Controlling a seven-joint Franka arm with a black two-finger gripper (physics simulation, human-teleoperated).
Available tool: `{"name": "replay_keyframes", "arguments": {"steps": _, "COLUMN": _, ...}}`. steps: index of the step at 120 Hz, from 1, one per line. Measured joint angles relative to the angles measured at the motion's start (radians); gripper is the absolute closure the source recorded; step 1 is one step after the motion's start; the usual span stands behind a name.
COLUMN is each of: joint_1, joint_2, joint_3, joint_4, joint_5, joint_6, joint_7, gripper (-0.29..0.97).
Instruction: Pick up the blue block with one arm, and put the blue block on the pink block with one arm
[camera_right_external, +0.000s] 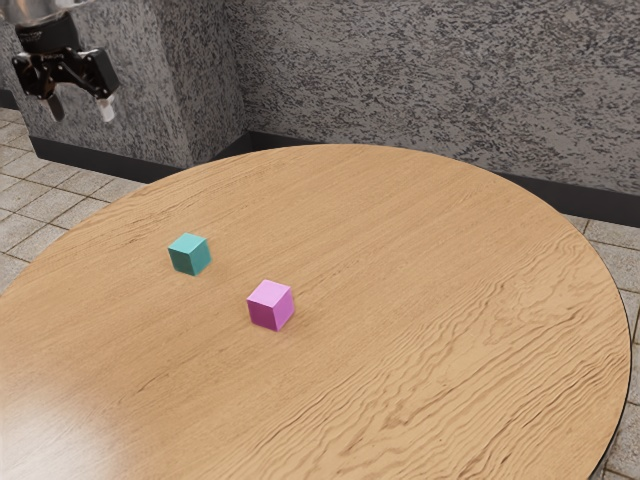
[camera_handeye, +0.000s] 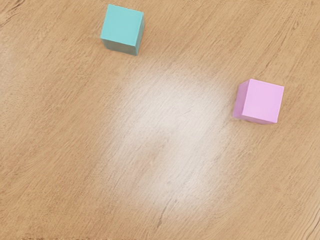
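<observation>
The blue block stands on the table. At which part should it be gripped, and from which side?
Grip two opposite side faces of the blue block, coming straight down from above. It is a cube lying flat on the table, apart from the pink block, so every side is free. The open end effector probably needs turning to meet the faces squarely.

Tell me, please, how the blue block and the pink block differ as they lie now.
Colour: the blue block is turquoise, the pink block light magenta. Place: in the exterior view the blue block lies further left and further back than the pink block. Shared: both are cubes of like size, flat on the wooden table, apart, neither stacked.
</observation>
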Motion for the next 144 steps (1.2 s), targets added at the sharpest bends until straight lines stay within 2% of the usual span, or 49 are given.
{"name": "replay_keyframes", "arguments": {"steps": 13, "joint_1": 0.078, "joint_2": 0.013, "joint_3": 0.002, "joint_4": -0.017, "joint_5": 0.007, "joint_6": 0.009, "joint_7": 0.006, "gripper": 0.02}}
{"name": "replay_keyframes", "arguments": {"steps": 20, "joint_1": 0.113, "joint_2": -0.032, "joint_3": -0.002, "joint_4": -0.201, "joint_5": 0.015, "joint_6": 0.091, "joint_7": 0.009, "gripper": 0.02}}
{"name": "replay_keyframes", "arguments": {"steps": 30, "joint_1": 0.118, "joint_2": -0.053, "joint_3": -0.016, "joint_4": -0.481, "joint_5": 0.019, "joint_6": 0.303, "joint_7": 0.025, "gripper": 0.03}}
{"name": "replay_keyframes", "arguments": {"steps": 39, "joint_1": 0.141, "joint_2": 0.009, "joint_3": -0.091, "joint_4": -0.641, "joint_5": 0.002, "joint_6": 0.558, "joint_7": 0.068, "gripper": 0.04}}
{"name": "replay_keyframes", "arguments": {"steps": 44, "joint_1": 0.144, "joint_2": 0.067, "joint_3": -0.120, "joint_4": -0.682, "joint_5": -0.045, "joint_6": 0.695, "joint_7": 0.106, "gripper": 0.05}}
{"name": "replay_keyframes", "arguments": {"steps": 48, "joint_1": 0.189, "joint_2": 0.094, "joint_3": -0.171, "joint_4": -0.713, "joint_5": -0.093, "joint_6": 0.793, "joint_7": 0.141, "gripper": 0.05}}
{"name": "replay_keyframes", "arguments": {"steps": 56, "joint_1": 0.339, "joint_2": 0.112, "joint_3": -0.256, "joint_4": -0.777, "joint_5": -0.160, "joint_6": 0.957, "joint_7": 0.209, "gripper": 0.06}}
{"name": "replay_keyframes", "arguments": {"steps": 68, "joint_1": 0.478, "joint_2": 0.153, "joint_3": -0.319, "joint_4": -0.803, "joint_5": -0.212, "joint_6": 1.156, "joint_7": 0.310, "gripper": 0.06}}
{"name": "replay_keyframes", "arguments": {"steps": 75, "joint_1": 0.563, "joint_2": 0.204, "joint_3": -0.419, "joint_4": -0.801, "joint_5": -0.228, "joint_6": 1.255, "joint_7": 0.369, "gripper": 0.06}}
{"name": "replay_keyframes", "arguments": {"steps": 81, "joint_1": 0.597, "joint_2": 0.260, "joint_3": -0.479, "joint_4": -0.782, "joint_5": -0.236, "joint_6": 1.331, "joint_7": 0.414, "gripper": 0.07}}
{"name": "replay_keyframes", "arguments": {"steps": 91, "joint_1": 0.627, "joint_2": 0.336, "joint_3": -0.518, "joint_4": -0.757, "joint_5": -0.245, "joint_6": 1.435, "joint_7": 0.482, "gripper": 0.07}}
{"name": "replay_keyframes", "arguments": {"steps": 105, "joint_1": 0.662, "joint_2": 0.384, "joint_3": -0.537, "joint_4": -0.751, "joint_5": -0.251, "joint_6": 1.529, "joint_7": 0.563, "gripper": 0.07}}
{"name": "replay_keyframes", "arguments": {"steps": 119, "joint_1": 0.676, "joint_2": 0.419, "joint_3": -0.546, "joint_4": -0.710, "joint_5": -0.248, "joint_6": 1.582, "joint_7": 0.630, "gripper": 0.08}}
{"name": "replay_keyframes", "arguments": {"steps": 144, "joint_1": 0.668, "joint_2": 0.503, "joint_3": -0.616, "joint_4": -0.648, "joint_5": -0.248, "joint_6": 1.643, "joint_7": 0.721, "gripper": 0.08}}
